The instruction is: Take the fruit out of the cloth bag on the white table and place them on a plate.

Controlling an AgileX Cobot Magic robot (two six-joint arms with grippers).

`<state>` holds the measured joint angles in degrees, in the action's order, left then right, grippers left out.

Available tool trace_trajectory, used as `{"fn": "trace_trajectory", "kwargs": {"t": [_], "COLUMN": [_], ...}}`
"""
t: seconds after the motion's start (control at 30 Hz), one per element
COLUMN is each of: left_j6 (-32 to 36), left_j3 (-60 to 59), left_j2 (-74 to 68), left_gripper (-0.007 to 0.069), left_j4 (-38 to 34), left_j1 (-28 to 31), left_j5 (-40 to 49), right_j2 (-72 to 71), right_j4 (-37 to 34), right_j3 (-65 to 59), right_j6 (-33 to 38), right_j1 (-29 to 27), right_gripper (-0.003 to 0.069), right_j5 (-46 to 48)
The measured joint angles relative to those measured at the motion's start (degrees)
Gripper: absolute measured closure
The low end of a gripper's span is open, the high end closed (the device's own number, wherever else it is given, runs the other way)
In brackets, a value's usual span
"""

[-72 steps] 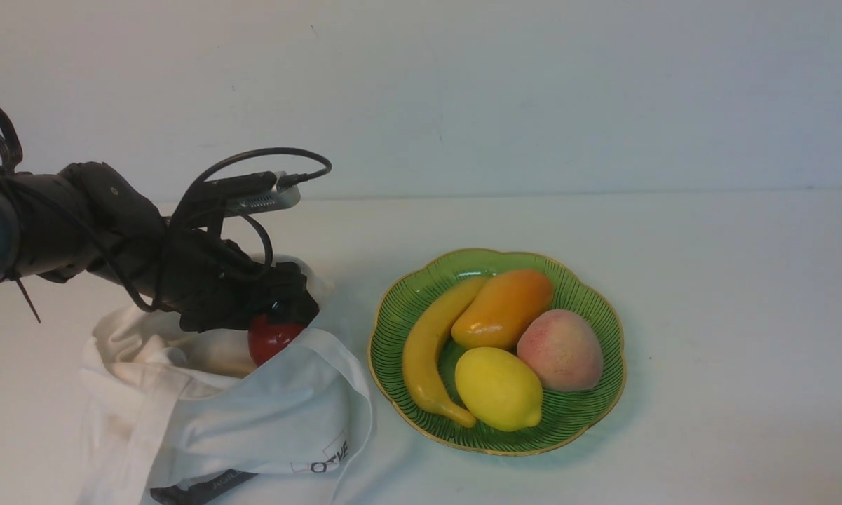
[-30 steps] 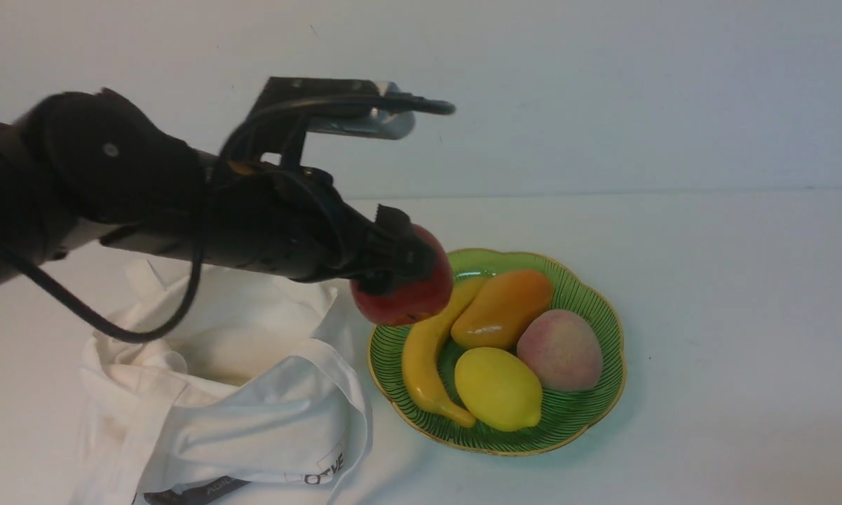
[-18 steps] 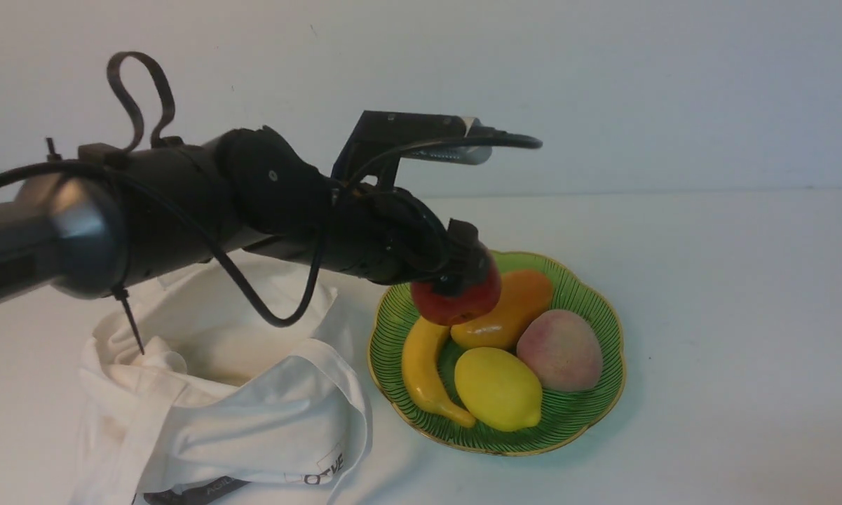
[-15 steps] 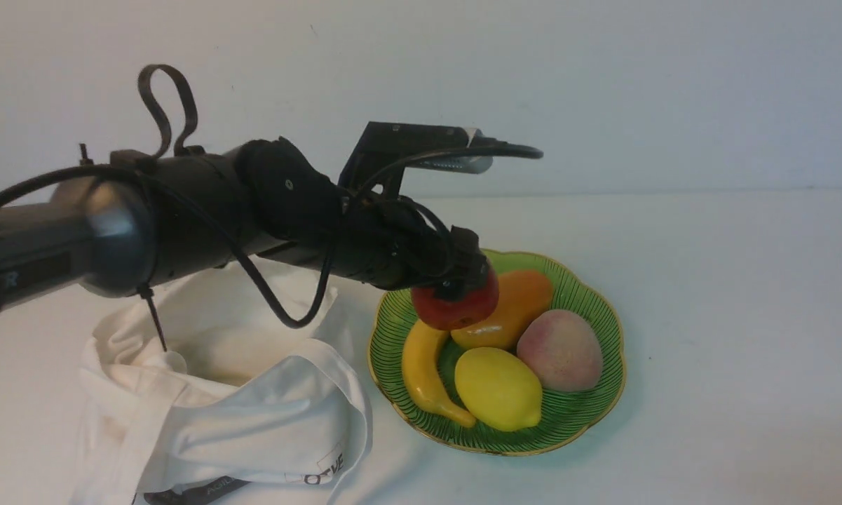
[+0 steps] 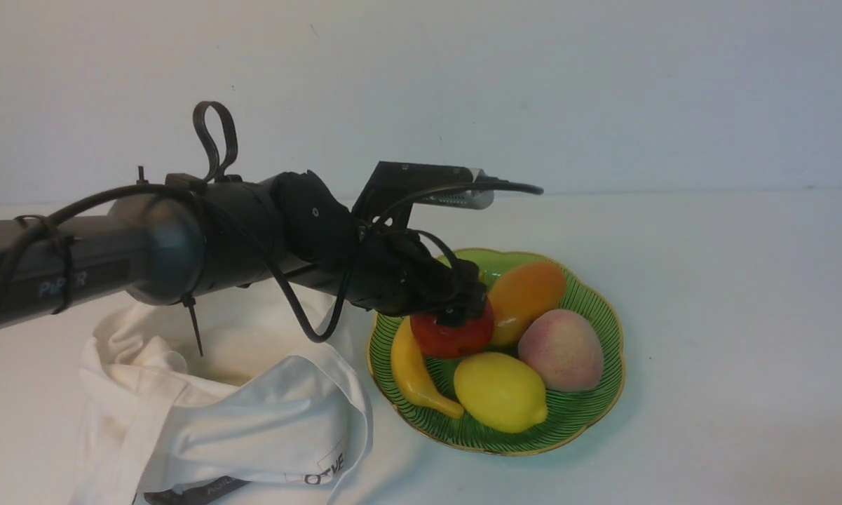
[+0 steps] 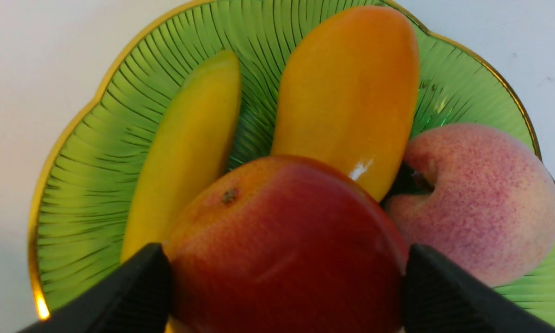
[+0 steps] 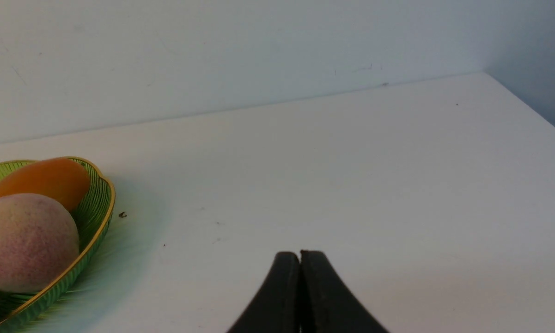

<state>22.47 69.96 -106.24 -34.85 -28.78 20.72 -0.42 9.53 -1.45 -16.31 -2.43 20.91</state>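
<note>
My left gripper (image 5: 456, 319) is shut on the red apple (image 5: 452, 337) and holds it low over the green plate (image 5: 596, 414), wedged between the banana and the mango. In the left wrist view the apple (image 6: 282, 249) fills the gap between both black fingers (image 6: 138, 286), above the plate (image 6: 88, 162). The white cloth bag (image 5: 252, 414) lies slumped on the white table (image 5: 743, 315) left of the plate, mouth open. My right gripper (image 7: 300, 254) is shut and empty, low over bare table right of the plate (image 7: 97, 222); it is out of the front view.
On the plate lie a yellow banana (image 5: 410, 372), an orange mango (image 5: 526, 294), a pink peach (image 5: 564, 348) and a yellow lemon (image 5: 498, 389). My left arm (image 5: 147, 252) reaches over the bag. A wall stands behind the table.
My left gripper lifted the apple out of the bag, carried it right over the plate and lowered it between the fruits. The banana and the mango have shifted apart.
</note>
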Motion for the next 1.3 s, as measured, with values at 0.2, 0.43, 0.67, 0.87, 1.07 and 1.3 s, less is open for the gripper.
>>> {"fn": "trace_trajectory", "kwargs": {"t": [0.2, 0.43, 0.67, 0.87, 1.07, 1.3], "left_j6": [0.21, 1.10, 1.04, -3.89, -16.07, -22.47], "left_j3": [0.00, 0.00, 0.00, 0.00, -1.66, -14.38], "left_j2": [1.35, 6.35, 20.80, 37.85, 57.39, 80.25], "left_gripper": [-0.0057, -0.0057, 0.0207, 0.0589, 0.0632, 0.0632], "left_j4": [0.00, 1.86, 7.28, 16.73, 31.00, 35.24], "left_j1": [0.00, 0.00, 0.31, 5.23, 17.88, 23.32], "left_j5": [0.25, 1.15, 3.50, 7.85, 18.82, 21.68], "right_j2": [0.00, 0.00, 0.00, 0.00, 0.00, 0.00], "right_j4": [0.00, 0.00, 0.00, 0.00, 0.00, 0.00], "right_j3": [0.00, 0.00, 0.00, 0.00, 0.00, 0.00], "right_j6": [0.06, 0.06, 0.06, 0.06, 0.06, 0.06], "right_j1": [0.00, 0.00, 0.00, 0.00, 0.00, 0.00], "right_gripper": [0.0674, 0.0674, 0.0674, 0.0674, 0.0674, 0.0674], "right_j5": [0.00, 0.00, 0.00, 0.00, 0.00, 0.00]}}
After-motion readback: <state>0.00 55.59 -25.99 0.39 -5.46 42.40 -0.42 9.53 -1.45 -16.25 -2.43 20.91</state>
